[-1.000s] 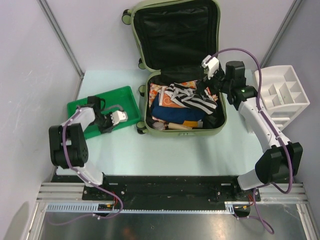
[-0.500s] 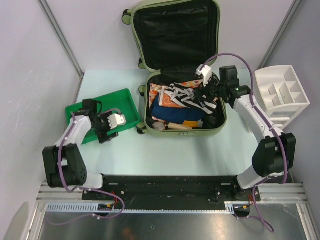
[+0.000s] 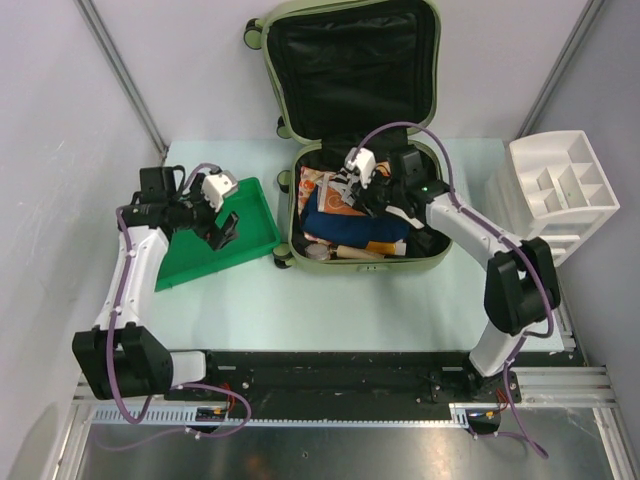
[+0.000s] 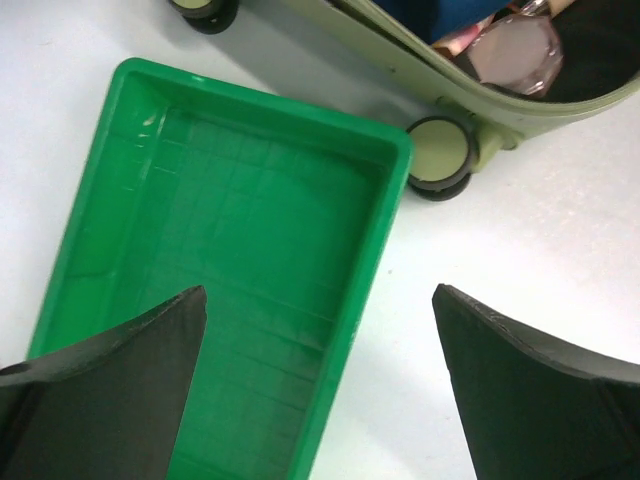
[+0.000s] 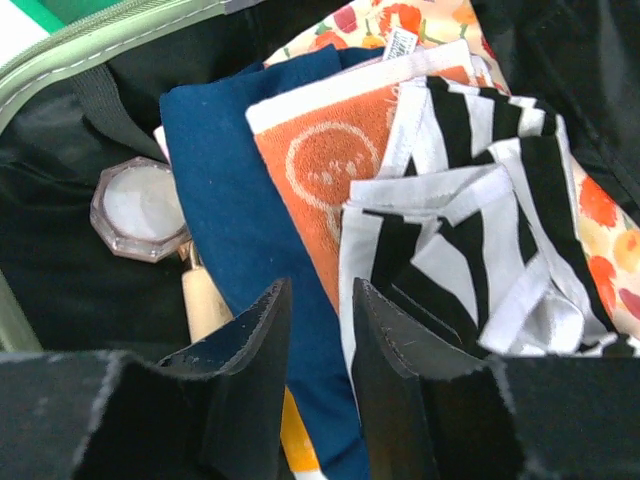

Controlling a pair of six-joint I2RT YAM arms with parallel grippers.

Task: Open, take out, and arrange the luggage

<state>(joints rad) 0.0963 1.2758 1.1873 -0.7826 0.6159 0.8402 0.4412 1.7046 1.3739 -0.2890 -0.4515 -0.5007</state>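
Luggage (image 3: pixel 350 70) lies open on the desk (image 3: pixel 330 300), far middle.
Top view: the left tool (image 3: pixel 222 230) hangs over the green tray (image 3: pixel 200 260) and the right tool (image 3: pixel 352 195) reaches into the packed lower half. Left wrist view: its fingers (image 4: pixel 120 370) are spread wide, holding nothing. Right wrist view: its fingers (image 5: pixel 240 360) are nearly together at the edge of a striped cloth (image 5: pixel 450 230); I cannot tell whether they grip it.

Shell of the luggage (image 4: pixel 560 118) shown as smooth, satin hard plastic; lining (image 3: pixel 355 60) as matt black cloth; green tray (image 4: pixel 250 250) as glossy moulded plastic; orange towel (image 5: pixel 320 170) as looped terry
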